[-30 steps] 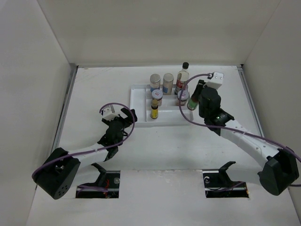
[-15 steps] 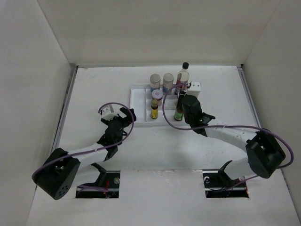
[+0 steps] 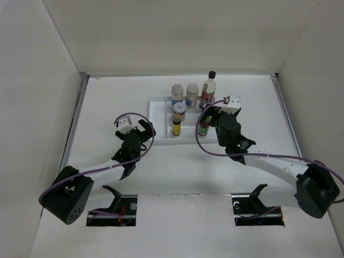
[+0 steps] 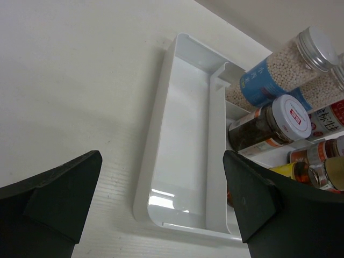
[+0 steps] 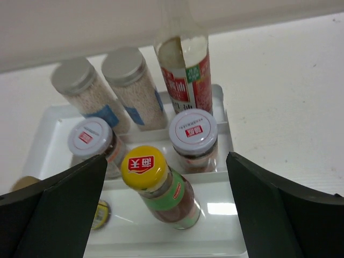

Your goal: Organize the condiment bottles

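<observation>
The yellow-capped red-green bottle (image 5: 161,188) stands upright in the front compartment of the white divided tray (image 5: 231,215). My right gripper (image 5: 167,157) is open, with a finger on each side of the bottle and clear of it. Behind the bottle are two white-lidded jars (image 5: 192,137) (image 5: 90,141), two grey-lidded shakers (image 5: 86,88) (image 5: 131,80) and the tall red-label bottle (image 5: 185,70). A small yellow bottle (image 3: 176,127) stands at the tray's front. My left gripper (image 4: 161,156) hangs open beside the tray's bare left compartment (image 4: 183,134), holding nothing.
The tray (image 3: 160,113) sits at the back middle of the white table, inside white walls. Bare table lies to the tray's left, right and front. Purple cables loop off both wrists.
My right gripper carried the yellow-capped bottle left from beside the tray into its front compartment, then opened and let it go. The left arm barely shifted.
</observation>
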Controlling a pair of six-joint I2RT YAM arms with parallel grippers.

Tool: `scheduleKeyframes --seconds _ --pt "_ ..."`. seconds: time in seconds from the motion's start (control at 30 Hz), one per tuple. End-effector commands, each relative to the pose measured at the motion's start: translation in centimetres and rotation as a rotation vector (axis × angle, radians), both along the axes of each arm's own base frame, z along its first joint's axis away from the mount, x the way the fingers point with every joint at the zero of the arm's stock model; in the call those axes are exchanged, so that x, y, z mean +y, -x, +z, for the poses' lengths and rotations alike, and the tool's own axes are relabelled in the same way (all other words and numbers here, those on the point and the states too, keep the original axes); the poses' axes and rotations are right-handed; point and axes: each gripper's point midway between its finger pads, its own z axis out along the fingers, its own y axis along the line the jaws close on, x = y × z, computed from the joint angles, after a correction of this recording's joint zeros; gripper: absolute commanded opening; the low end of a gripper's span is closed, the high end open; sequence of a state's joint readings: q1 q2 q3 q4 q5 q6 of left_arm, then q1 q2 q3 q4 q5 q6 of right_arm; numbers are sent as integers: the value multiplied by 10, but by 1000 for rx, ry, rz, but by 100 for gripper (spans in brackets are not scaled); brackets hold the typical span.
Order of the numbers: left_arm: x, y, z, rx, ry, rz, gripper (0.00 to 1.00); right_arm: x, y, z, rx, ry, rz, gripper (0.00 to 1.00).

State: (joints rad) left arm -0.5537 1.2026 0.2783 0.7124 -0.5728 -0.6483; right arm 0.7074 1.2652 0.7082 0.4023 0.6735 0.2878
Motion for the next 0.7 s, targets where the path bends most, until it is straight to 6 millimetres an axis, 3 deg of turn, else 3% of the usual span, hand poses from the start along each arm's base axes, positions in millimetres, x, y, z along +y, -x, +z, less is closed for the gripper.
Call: scheduleKeyframes --seconds 0.0,0.17,0.4,0.5,0.67 --pt "4 -7 20 -34 -32 26 100 -16 13 43 -123 -119 -25 100" --pt "1 1 37 -65 -7 4 100 -87 16 22 -122 -275 -222 100" --pt "2 4 43 -34 -10 6 100 -146 7 -36 -18 -476 -372 100" --pt "0 1 46 -14 -22 3 100 -153 2 -53 45 -541 -386 100" --pt "-18 1 48 -4 -17 -64 100 -143 -8 -68 112 -532 -361 100"
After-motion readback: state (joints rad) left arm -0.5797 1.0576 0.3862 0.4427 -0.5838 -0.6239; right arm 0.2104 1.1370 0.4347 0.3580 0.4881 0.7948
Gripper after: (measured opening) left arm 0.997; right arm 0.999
